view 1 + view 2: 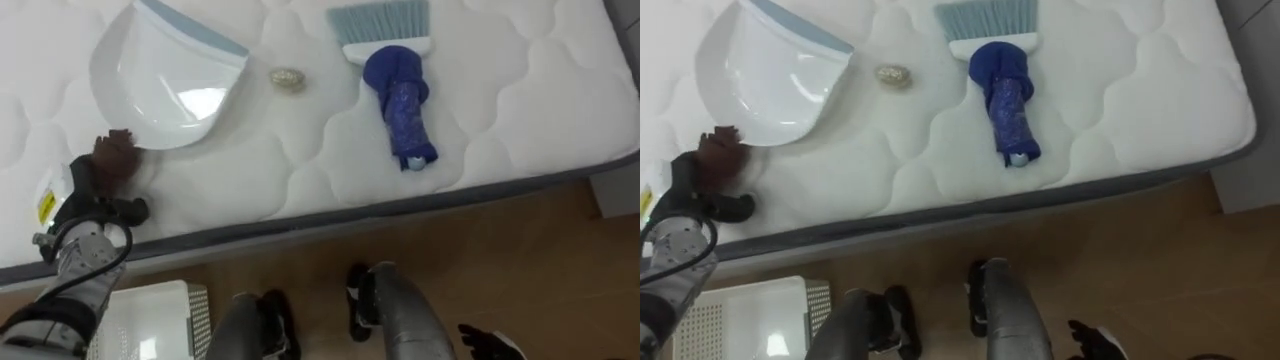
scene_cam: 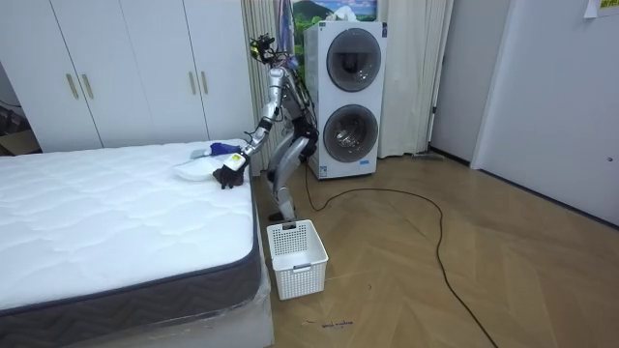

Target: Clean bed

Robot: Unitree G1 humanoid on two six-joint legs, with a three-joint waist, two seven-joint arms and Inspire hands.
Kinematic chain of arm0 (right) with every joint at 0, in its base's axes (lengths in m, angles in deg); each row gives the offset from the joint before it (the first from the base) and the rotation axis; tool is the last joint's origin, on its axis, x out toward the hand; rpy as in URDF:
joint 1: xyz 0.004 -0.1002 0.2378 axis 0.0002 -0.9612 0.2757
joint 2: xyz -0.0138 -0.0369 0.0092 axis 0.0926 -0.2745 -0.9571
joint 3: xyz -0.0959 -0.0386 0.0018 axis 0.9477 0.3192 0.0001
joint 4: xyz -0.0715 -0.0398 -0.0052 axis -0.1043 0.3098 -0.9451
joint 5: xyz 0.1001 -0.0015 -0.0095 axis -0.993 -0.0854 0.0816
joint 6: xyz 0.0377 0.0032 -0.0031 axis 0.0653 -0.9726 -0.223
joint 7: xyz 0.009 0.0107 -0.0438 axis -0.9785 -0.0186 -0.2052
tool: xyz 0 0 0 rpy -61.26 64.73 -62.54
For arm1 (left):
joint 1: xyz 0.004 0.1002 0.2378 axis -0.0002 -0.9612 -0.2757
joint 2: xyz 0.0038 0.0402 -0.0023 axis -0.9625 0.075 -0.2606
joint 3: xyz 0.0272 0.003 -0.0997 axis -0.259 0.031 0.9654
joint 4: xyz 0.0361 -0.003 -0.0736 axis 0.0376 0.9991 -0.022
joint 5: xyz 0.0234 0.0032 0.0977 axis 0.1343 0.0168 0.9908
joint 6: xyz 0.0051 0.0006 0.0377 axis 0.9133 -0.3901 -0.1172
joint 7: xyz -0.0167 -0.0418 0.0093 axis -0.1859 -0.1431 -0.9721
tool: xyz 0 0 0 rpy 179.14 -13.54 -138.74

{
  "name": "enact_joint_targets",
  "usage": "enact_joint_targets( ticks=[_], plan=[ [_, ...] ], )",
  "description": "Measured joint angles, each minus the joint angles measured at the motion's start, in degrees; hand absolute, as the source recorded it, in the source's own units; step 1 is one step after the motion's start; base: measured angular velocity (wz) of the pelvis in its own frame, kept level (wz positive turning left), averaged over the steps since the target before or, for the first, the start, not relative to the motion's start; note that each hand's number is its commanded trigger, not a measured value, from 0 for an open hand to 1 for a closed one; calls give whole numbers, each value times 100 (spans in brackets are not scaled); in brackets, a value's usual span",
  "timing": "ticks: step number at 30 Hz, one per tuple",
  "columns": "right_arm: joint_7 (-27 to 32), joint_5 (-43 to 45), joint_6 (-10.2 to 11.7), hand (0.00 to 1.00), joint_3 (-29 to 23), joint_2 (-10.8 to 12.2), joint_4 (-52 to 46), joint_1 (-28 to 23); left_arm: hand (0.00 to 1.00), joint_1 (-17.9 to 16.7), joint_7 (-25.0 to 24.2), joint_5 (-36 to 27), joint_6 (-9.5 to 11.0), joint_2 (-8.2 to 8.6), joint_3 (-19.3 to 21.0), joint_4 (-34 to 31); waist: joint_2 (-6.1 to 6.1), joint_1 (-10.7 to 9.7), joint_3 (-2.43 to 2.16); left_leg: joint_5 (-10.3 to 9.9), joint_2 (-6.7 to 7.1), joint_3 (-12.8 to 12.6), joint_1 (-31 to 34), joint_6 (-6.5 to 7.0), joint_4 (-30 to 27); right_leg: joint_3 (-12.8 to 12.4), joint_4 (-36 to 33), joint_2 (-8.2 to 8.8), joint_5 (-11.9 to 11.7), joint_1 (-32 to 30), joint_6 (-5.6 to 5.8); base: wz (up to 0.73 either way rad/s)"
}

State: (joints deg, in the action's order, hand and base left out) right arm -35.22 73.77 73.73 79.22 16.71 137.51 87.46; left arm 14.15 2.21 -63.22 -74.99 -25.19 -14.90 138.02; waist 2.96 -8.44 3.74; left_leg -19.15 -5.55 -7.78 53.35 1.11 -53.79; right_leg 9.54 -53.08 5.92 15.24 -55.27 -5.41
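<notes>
1. Closest to us in the left eye view is the white slotted plastic basket, standing on the wooden plank floor just below the bed edge. We judge it is parked there to take whatever gets swept up. Above it, the left hand rests on the white quilted mattress, right against the rounded back of the white plastic dustpan with a grey-blue lip. We cannot tell whether the hand has closed on the pan or only touches it. The pan's lip faces a small crumpled beige scrap lying just beside it; this is the thing to be cleaned off. On the scrap's other side lies the blue-handled hand brush with pale blue bristles, untouched, with its bristles pointing away from us. The right hand hangs low beside the leg, and it is open.

2. From the room view, the robot stands at the bed's side and leans in, with its left arm stretched down to the pan. Behind it are a stacked white washer and dryer and tall white wardrobe doors.

3. From the right eye view the layout is the same: the scrap sits between the pan and the brush, so we judge that a short sweep would carry it in.
</notes>
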Motion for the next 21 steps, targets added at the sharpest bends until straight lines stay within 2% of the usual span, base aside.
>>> enact_joint_targets(
  ticks=[5, 9, 13, 18, 21],
  plan=[
    [6, 2, -71, 0, 1, -54, -40, -17, 100, 67, 93, -194, -151, -184, -47, 41, -1, -92, 0, 5, 1, -2, -7, -5, -4, 7, -3, -1, -29, 0, 27, -3],
    [3, 1, -87, 0, 24, -52, -35, -56, 100, 126, 75, -217, -233, -176, -124, 76, -2, -123, 1, -9, 14, -4, 4, 9, -6, 10, -3, 6, -18, 2, 8, 3],
    [0, 26, -184, 0, 63, -49, -40, -56, 100, 149, -47, -221, -333, -148, -241, 79, -4, -123, 2, -70, 32, -10, -9, 39, -9, 12, -3, 7, 17, 19, 44, 1],
    [3, 18, -323, 0, 63, -47, -40, -48, 100, 150, -59, -325, -343, -84, -296, 73, -5, -108, 3, -124, 32, -10, -14, 65, -13, -2, -5, 18, 68, 31, 96, 0],
    [6, 13, -331, 0, 64, -47, -27, -48, 100, 160, -60, -323, -351, -81, -351, 79, -9, -94, 6, -127, 37, -10, -32, 69, -12, -4, -5, 20, 73, 57, 103, 0]
  ],
)
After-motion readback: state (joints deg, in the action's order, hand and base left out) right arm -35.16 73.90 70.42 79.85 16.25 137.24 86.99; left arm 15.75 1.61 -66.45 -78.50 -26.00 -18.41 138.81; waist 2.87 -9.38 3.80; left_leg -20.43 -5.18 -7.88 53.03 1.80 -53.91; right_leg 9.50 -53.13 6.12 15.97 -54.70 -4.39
